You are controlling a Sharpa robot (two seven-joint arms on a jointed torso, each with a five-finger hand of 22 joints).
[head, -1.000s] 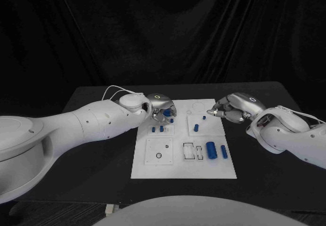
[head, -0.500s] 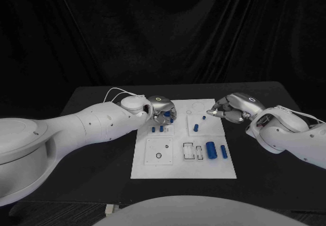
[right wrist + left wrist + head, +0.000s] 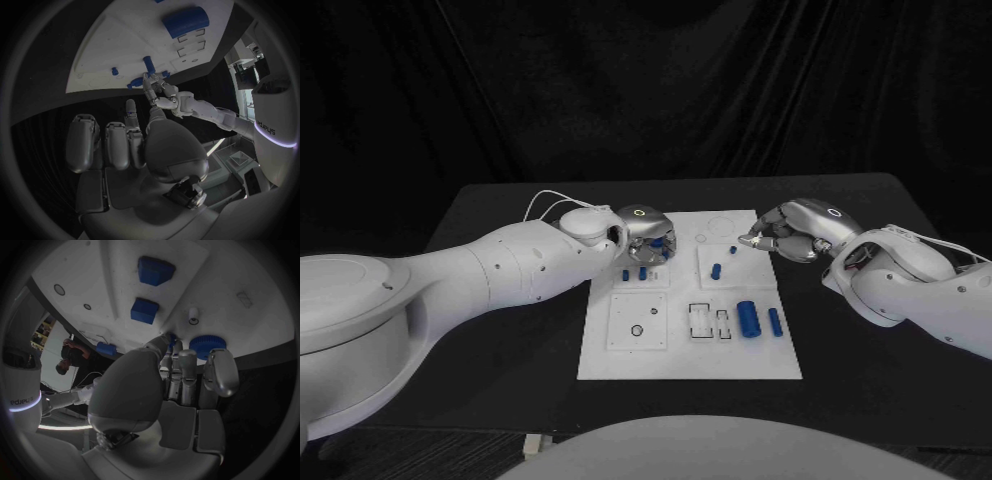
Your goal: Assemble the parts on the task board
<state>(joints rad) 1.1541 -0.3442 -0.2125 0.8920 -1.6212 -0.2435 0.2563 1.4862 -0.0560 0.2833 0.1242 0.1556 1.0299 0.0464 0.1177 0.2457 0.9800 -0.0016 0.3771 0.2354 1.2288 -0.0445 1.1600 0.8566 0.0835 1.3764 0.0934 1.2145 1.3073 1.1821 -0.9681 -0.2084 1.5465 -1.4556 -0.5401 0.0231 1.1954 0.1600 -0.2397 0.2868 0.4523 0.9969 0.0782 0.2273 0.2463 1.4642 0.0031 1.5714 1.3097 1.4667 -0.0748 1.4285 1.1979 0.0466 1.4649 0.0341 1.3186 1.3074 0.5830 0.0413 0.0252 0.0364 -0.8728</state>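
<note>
The white task board (image 3: 689,355) lies mid-table. My left hand (image 3: 646,231) hovers over its far left corner. In the left wrist view the thumb and a finger pinch a small blue part (image 3: 172,338), just left of a blue gear (image 3: 206,346) and near two blue blocks (image 3: 145,310) (image 3: 155,270). My right hand (image 3: 785,236) sits at the board's far right edge with its fingers (image 3: 106,145) curled in, and I see nothing in them. A large blue cylinder (image 3: 750,318) and a slim blue pin (image 3: 775,321) lie near the board's right side.
Small blue pieces (image 3: 633,272) (image 3: 717,270) stand in the board's middle rows. A black ring (image 3: 638,329) lies in the near left panel. Bare black table (image 3: 502,330) surrounds the board on both sides and in front.
My left hand has crept a little to the right over the board's far left corner. The right hand has stayed where it was.
</note>
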